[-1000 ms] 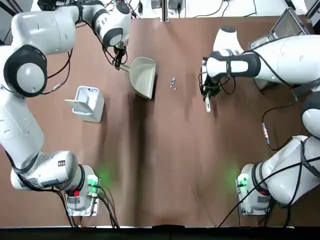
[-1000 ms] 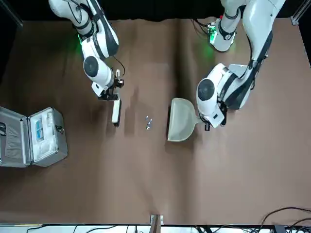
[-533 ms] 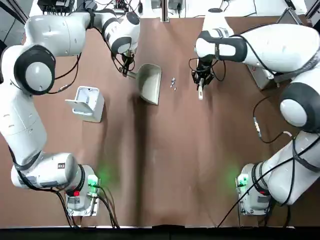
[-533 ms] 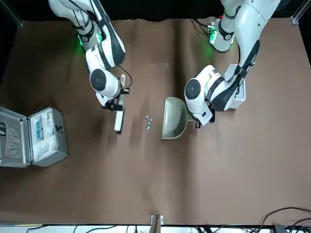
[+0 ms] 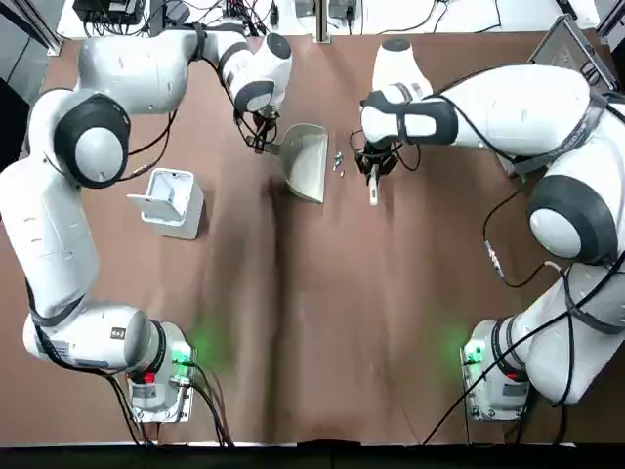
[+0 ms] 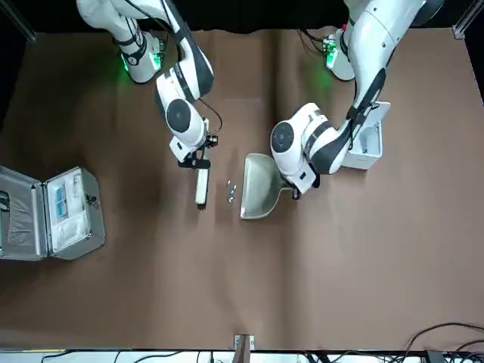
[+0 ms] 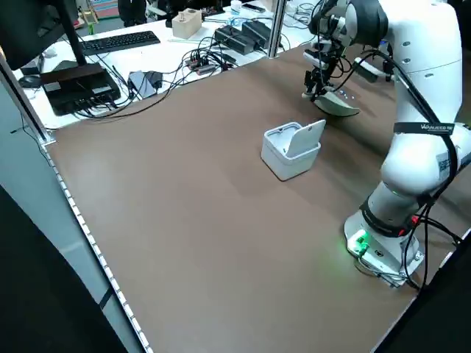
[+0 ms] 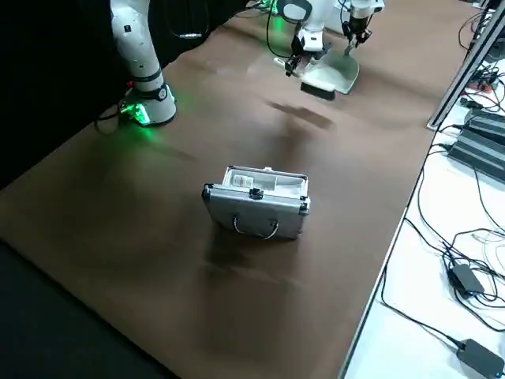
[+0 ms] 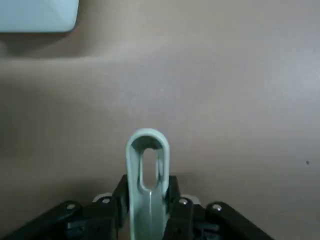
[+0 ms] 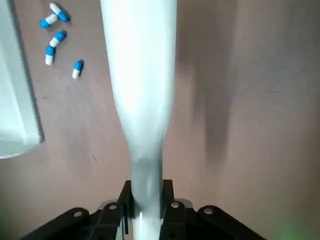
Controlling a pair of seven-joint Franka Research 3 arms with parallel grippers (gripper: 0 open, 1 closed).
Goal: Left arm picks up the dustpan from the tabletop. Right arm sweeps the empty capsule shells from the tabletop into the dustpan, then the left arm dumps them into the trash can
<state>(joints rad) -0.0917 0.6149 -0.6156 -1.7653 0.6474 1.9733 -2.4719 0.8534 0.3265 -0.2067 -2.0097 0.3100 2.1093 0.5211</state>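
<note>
The cream dustpan (image 5: 305, 161) rests on the brown tabletop with its open edge toward the capsule shells (image 5: 338, 162). My left gripper (image 5: 262, 143) is shut on its thin handle (image 9: 146, 165). The shells are several small blue-and-white capsules (image 10: 56, 37) in a loose cluster, lying between the pan's edge (image 10: 17, 100) and a white brush (image 10: 142, 75). My right gripper (image 5: 374, 164) is shut on that brush (image 6: 201, 187), which stands just beside the shells, opposite the pan. The white trash can (image 5: 171, 200) stands lid-open to the robot's left of the pan.
An open silver metal case (image 6: 53, 212) lies at the robot's far right. Both arm bases with green lights sit at the near table edge. Cables and a keyboard lie on the desk beyond the far edge (image 7: 110, 44).
Both arms have moved inward. The left gripper carried the dustpan rightward up to the shells, and the right gripper brought the brush leftward to the shells' other side.
</note>
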